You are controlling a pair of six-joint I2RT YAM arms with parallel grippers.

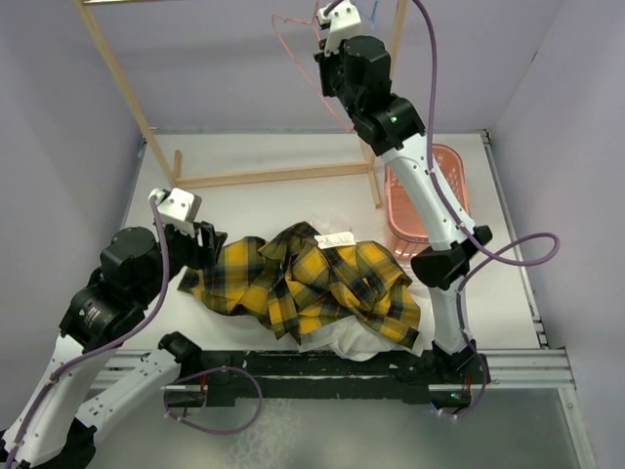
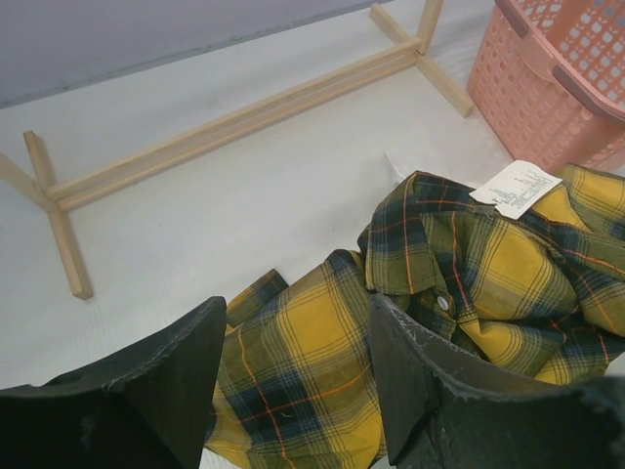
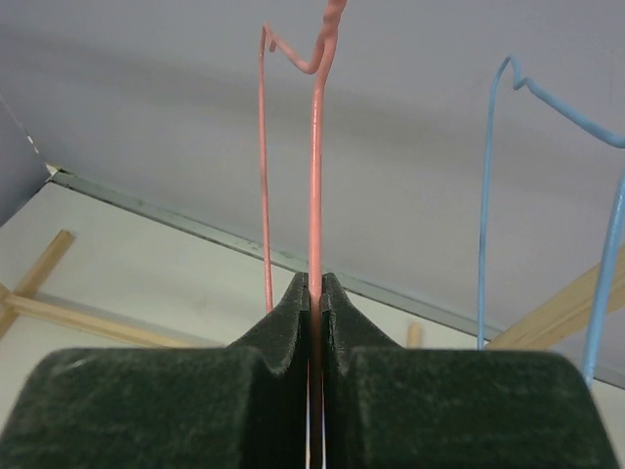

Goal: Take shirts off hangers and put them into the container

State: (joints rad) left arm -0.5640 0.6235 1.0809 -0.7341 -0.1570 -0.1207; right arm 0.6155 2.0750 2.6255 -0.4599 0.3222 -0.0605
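We start at the left. The left gripper (image 2: 298,322) is raised well above the table (image 1: 254,210), at the left end of the heap of clothes. Its jaws stand apart and released, with nothing between them. Its wrist view shows plaid cloth directly below the gap. The fingers (image 2: 156,381) do not touch the cloth.

Behind it, the wooden rack (image 1: 264,176) stands on the far half of the table, with its base bar running from left to right.

In the centre, the plaid shirt (image 1: 312,283) lies crumpled on the table in front of the arm bases, off any hanger. The white shirt (image 1: 342,340) lies beneath it, showing at the near edge of the heap. A white label (image 2: 515,188) rests on top of the plaid collar area. Both shirts lie outside the container.

To the right of centre, the right gripper (image 3: 314,288) is raised high at the back of the scene. Its jaws are clenched on the wire of the pink hanger (image 3: 315,195), which runs straight up between the pads (image 3: 337,313). The hanger carries no garment. The blue hanger (image 3: 485,195) hangs just to its right, also bare and clear of the gripper.

At the far right, the basket (image 1: 395,195) stands on the table behind the right arm, near the heap. We cannot see most of its interior.
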